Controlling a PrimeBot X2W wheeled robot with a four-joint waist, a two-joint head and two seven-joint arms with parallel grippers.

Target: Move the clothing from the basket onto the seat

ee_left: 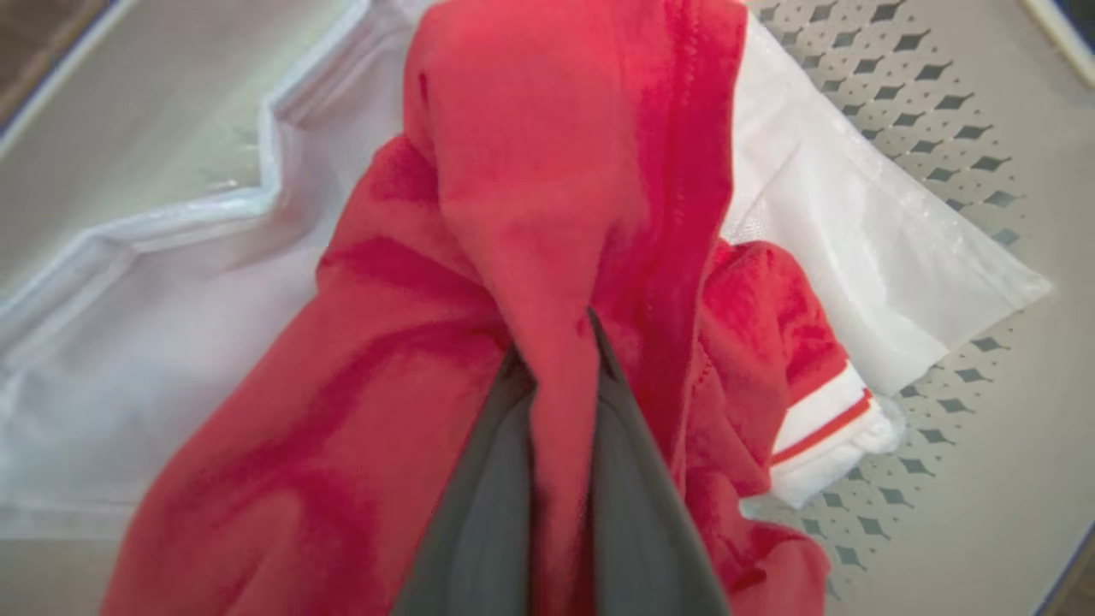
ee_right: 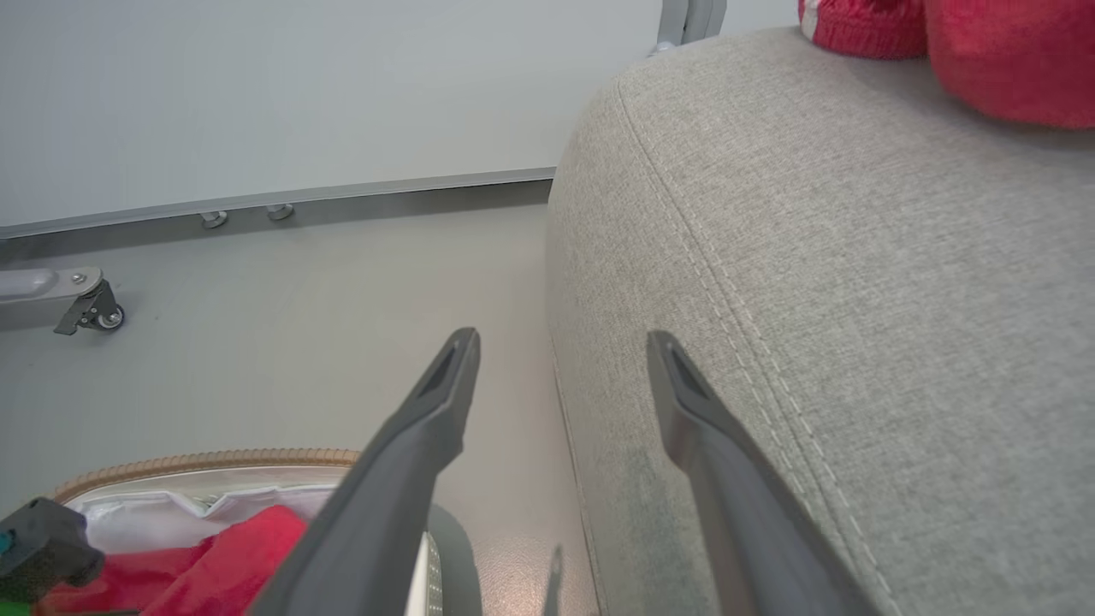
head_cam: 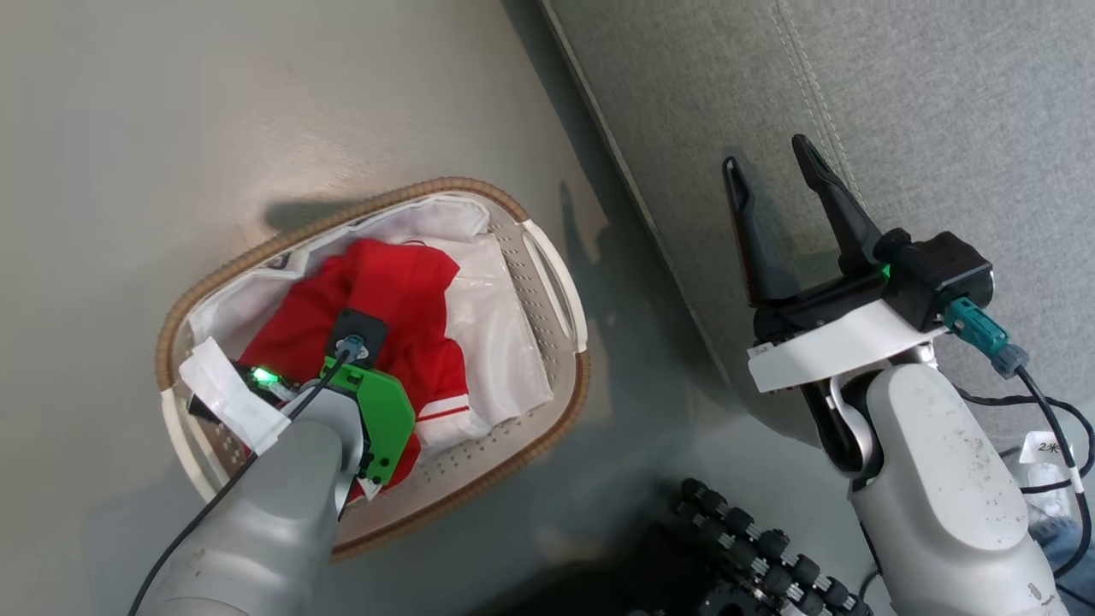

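Red clothing (head_cam: 389, 287) with a white striped cuff lies in the white basket (head_cam: 575, 389), which stands on the floor left of the seat. My left gripper (ee_left: 554, 338) reaches down into the basket and is shut on a raised fold of the red clothing (ee_left: 530, 171). My right gripper (head_cam: 766, 154) hangs open and holds nothing, over the near edge of the grey seat (head_cam: 941, 128). In the right wrist view the open right gripper (ee_right: 563, 340) points along the side of the seat (ee_right: 855, 257). More red clothing (ee_right: 1001, 60) lies on top of the seat at the far end.
A white liner (head_cam: 496, 334) covers the basket's inside under the garments. My dark wheeled base (head_cam: 753, 547) is at the bottom between basket and seat. Black cables (head_cam: 1044, 411) hang by the right arm. A caster (ee_right: 94, 312) and a wall lie beyond the basket.
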